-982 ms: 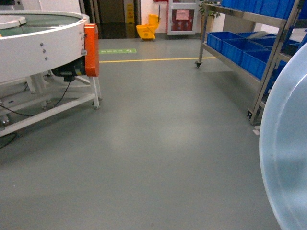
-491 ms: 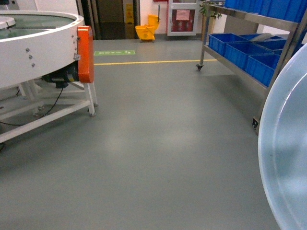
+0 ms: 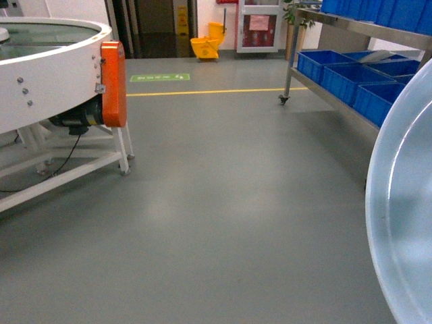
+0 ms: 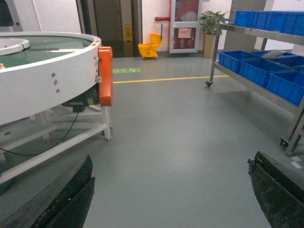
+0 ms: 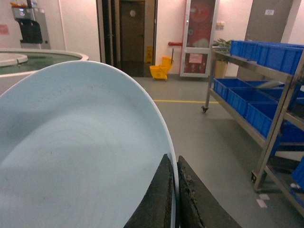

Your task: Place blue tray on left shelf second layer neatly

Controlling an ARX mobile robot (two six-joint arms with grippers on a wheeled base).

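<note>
The blue tray (image 3: 405, 216), a pale sky-blue dish, fills the right edge of the head view, held on edge. In the right wrist view the blue tray (image 5: 80, 142) covers the left half, and my right gripper (image 5: 175, 194) is shut on its rim, one finger on each side. My left gripper (image 4: 171, 194) is open, its dark fingers (image 4: 66, 199) wide apart over bare floor, holding nothing. The left shelf (image 3: 378, 28), a shiny steel rack on castors, stands along the right side, apart from the tray; its uprights (image 5: 280, 114) show close by.
Deep blue crates (image 3: 337, 67) fill the rack's tiers. A white round conveyor machine with an orange cover (image 3: 111, 84) stands on the left on a white frame. A yellow line (image 3: 216, 90) crosses the grey floor; a yellow mop bucket (image 3: 206, 46) sits by the far doorway.
The view has rolled forward: the machine slid left, the rack slid right and its near leg left the head view. The tray stays in the right gripper.
</note>
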